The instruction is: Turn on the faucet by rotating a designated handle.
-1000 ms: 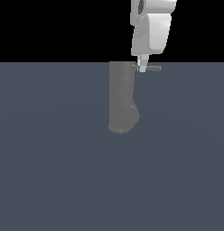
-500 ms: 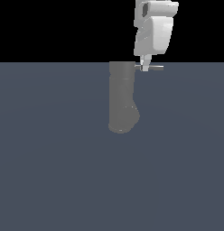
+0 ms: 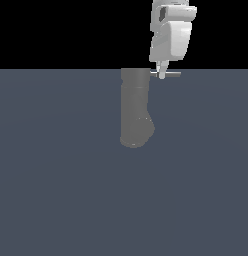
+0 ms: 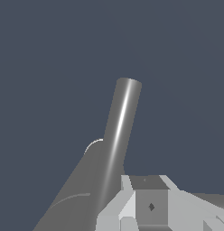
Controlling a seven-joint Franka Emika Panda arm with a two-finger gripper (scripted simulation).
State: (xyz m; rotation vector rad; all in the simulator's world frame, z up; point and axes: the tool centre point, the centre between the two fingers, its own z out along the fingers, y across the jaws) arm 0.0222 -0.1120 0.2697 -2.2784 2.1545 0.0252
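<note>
Nearest the wrist camera, the white gripper [image 4: 150,205] fills the low edge, with the handle [image 4: 119,135] running away from it as a shiny grey rod over the dark floor [image 4: 50,67]. Beyond, in the exterior view, the faucet [image 3: 135,107] lies as a thick grey column with a rounded end, and the handle [image 3: 171,74] sticks out sideways toward the exterior view's right. One finger [image 3: 161,70] of the gripper [image 3: 161,75] touches or crosses the rod close to the column. Whether the jaws are clenched or released, I cannot tell.
</note>
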